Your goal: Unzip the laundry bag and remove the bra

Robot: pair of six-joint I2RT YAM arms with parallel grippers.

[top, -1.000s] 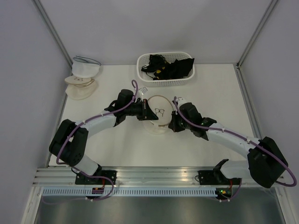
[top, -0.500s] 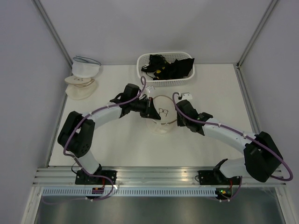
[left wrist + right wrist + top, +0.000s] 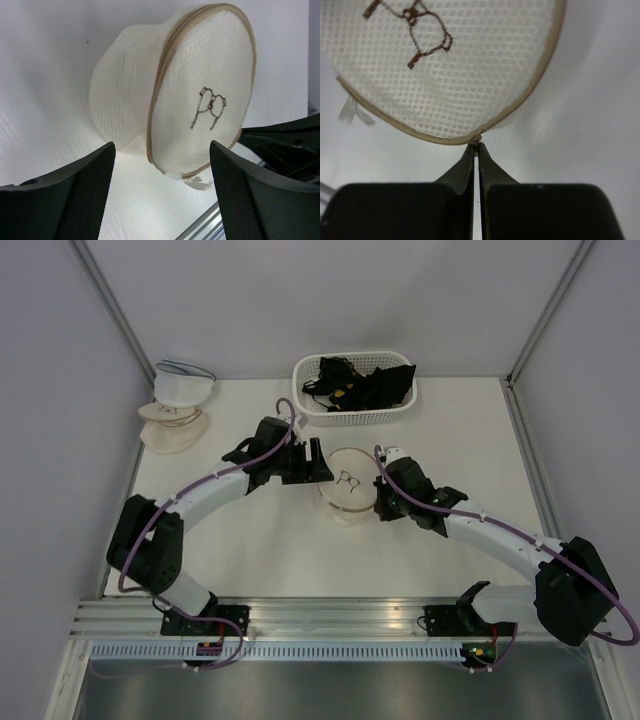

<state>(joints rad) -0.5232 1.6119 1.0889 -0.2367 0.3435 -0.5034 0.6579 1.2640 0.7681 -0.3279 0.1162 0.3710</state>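
Note:
The laundry bag (image 3: 347, 490), a round cream mesh pouch with a tan zip rim and a brown bra drawing, sits tilted on its edge mid-table. My left gripper (image 3: 320, 462) stands open just left of the laundry bag (image 3: 200, 95), its black fingers (image 3: 75, 200) apart from the mesh and holding nothing. My right gripper (image 3: 476, 146) is shut on the small metal zip pull at the rim of the laundry bag (image 3: 445, 65), on the bag's right side (image 3: 378, 502). The zip looks closed. The bra is hidden.
A white basket (image 3: 400, 412) of black garments stands at the back. Stacked cream and white dome pouches (image 3: 175, 410) lie at the back left. A white label (image 3: 197, 183) hangs from the bag's rim. A metal rail (image 3: 340, 620) runs along the near edge.
My left gripper has let go of the bag's left rim, opened wide and drawn back to the left. The right gripper keeps its pinch on the zip pull.

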